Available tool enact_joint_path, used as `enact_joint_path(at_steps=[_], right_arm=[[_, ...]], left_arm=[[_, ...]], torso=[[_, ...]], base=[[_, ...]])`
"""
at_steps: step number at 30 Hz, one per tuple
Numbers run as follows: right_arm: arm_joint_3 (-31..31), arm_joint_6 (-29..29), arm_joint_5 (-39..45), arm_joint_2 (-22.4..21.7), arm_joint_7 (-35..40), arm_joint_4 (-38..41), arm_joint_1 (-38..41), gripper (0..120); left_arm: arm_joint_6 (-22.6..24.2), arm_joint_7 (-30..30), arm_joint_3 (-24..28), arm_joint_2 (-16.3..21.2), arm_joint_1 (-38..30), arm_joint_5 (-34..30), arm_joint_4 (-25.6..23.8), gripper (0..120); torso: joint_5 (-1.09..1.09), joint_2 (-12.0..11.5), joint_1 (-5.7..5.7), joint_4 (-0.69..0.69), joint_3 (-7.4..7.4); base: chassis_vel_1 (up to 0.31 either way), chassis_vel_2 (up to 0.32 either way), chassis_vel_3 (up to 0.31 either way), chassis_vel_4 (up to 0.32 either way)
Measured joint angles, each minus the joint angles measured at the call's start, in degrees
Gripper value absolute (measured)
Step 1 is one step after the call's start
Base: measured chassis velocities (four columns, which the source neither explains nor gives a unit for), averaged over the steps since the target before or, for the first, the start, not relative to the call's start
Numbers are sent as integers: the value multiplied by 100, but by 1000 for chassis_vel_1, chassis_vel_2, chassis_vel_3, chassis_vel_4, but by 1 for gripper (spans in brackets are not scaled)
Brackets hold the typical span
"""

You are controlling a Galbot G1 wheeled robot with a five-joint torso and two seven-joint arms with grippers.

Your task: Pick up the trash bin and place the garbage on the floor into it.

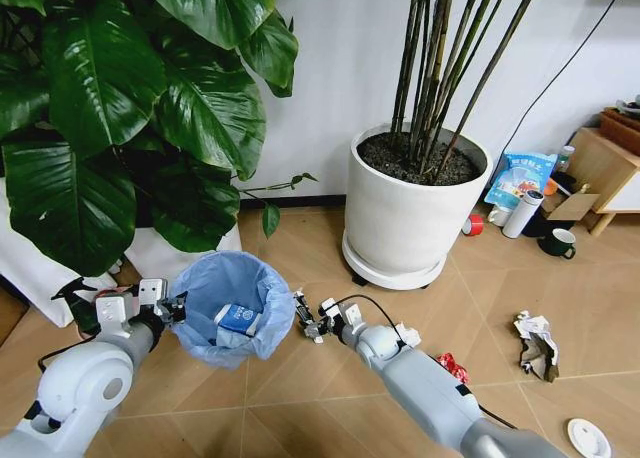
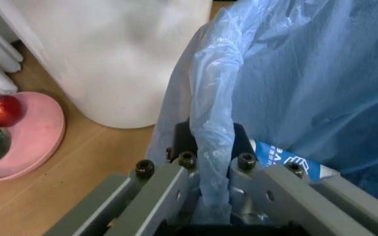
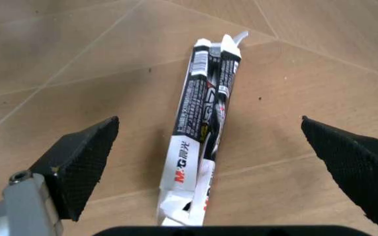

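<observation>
Small round bin with crinkly light blue bag (image 1: pixel 232 318) at lower left of head view, rim clamped by left gripper (image 1: pixel 160 303). Right gripper (image 3: pixel 208 147) spread wide over black-and-white flattened wrapper (image 3: pixel 202 132) lying on tan chevron parquet (image 1: pixel 330 398).

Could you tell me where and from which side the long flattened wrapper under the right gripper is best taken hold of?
Probably at its middle, from straight above. The wrapper lies flat and narrow on the floor, and the open right gripper already straddles it, fingers either side of its long edges, so closing across the narrow width suits it.
</observation>
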Motion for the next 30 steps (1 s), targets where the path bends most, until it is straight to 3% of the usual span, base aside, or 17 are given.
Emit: enact_joint_path(at_steps=[17,23,26,28,30], right_arm=[[320,264,-531,577,-262,-1069,264,97],[453,376,-725,708,-351,-1327,325,77],[499,398,-783,754,-383,-1424,341,62],[512,398,-791,765,-387,-1439,345,60],[556,404,-811,799,-406,-1496,358,49]], left_arm=[[-20,9,8,4,53,25,-35,0],[-23,13,28,-12,51,28,-45,0],[-23,14,35,-15,48,33,-48,0],[-24,14,35,-14,48,33,-48,0],[-25,16,32,0,48,33,-49,0]], torso=[[1,0,0,1,0],[0,0,0,1,0],[1,0,0,0,0],[1,0,0,0,0],[2,0,0,0,0]], base=[[0,0,0,0],[0,0,0,0],[0,0,0,0],[0,0,0,0],[0,0,0,0]])
